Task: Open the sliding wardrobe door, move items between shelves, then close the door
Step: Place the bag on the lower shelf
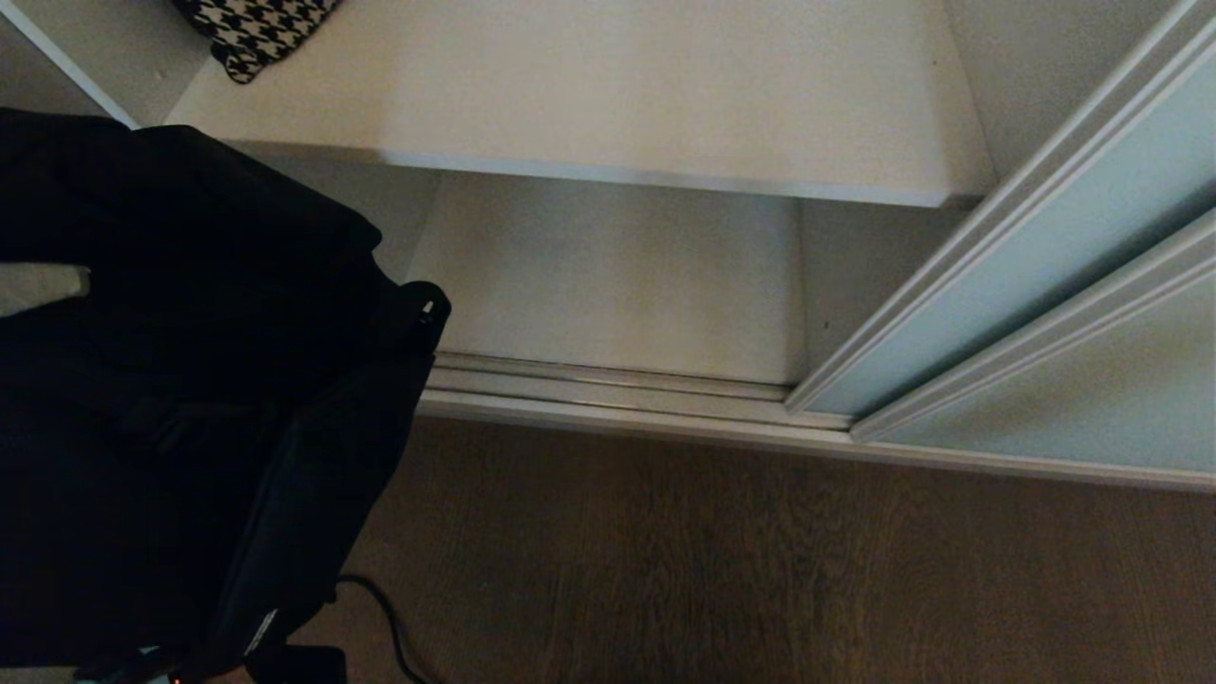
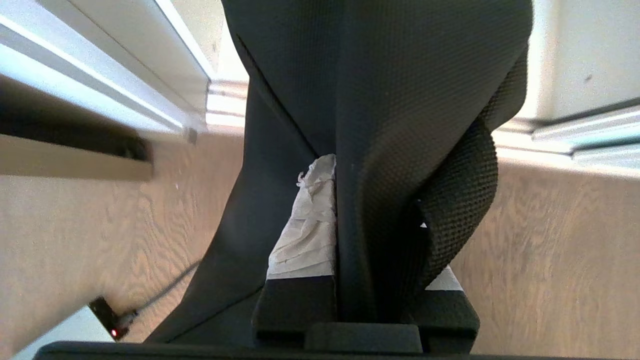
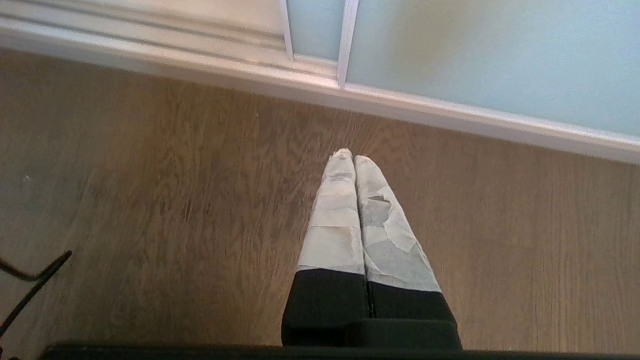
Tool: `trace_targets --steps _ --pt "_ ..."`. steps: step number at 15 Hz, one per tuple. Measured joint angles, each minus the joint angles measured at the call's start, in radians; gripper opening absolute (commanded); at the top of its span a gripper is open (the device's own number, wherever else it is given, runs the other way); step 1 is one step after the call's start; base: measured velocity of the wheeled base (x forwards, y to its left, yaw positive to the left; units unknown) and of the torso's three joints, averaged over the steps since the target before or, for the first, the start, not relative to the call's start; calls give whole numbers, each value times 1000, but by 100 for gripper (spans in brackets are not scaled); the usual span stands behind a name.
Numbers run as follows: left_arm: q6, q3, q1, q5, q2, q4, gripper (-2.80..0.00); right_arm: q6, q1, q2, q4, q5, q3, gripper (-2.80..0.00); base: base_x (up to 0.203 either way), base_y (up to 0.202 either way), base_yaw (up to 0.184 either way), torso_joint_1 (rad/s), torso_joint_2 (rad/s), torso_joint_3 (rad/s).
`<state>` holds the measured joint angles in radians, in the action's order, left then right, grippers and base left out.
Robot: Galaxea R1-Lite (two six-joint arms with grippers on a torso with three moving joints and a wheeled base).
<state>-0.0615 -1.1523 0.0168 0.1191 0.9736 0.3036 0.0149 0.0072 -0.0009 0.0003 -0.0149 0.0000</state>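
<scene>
One black bag [image 1: 171, 380] hanging from left gripper [image 2: 345, 225], jaws clamped on its fabric.
Right gripper [image 3: 354, 157] idling over floor [image 3: 150, 200], jaws together; sliding door [image 1: 1045, 247] standing open.

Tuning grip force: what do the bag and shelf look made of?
Bag: black woven fabric, probably nylon; matte dotted weave, coarse webbing strap, folds limply in the left gripper. Shelf: likely off-white laminate board; smooth, flat, squared front edge.

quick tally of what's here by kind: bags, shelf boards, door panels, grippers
black bag: 1
houndstooth item: 1
shelf boards, upper and lower: 2
glass door panels, rear and front: 2
grippers, left and right: 2
total: 8
</scene>
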Motion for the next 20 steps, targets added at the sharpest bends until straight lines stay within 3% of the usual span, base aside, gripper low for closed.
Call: trace_targets --steps 14,18,20 --pt "-43 92 0 37 10 7 -280 0 0 1 0 0 0 -280 0 0 0 2 2 -190" --pt "-116 128 1 44 13 9 -280 0 0 1 0 0 0 -280 0 0 0 3 2 -22" --pt "-160 147 3 97 18 10 -280 0 0 1 0 0 0 -280 0 0 0 0 0 0"
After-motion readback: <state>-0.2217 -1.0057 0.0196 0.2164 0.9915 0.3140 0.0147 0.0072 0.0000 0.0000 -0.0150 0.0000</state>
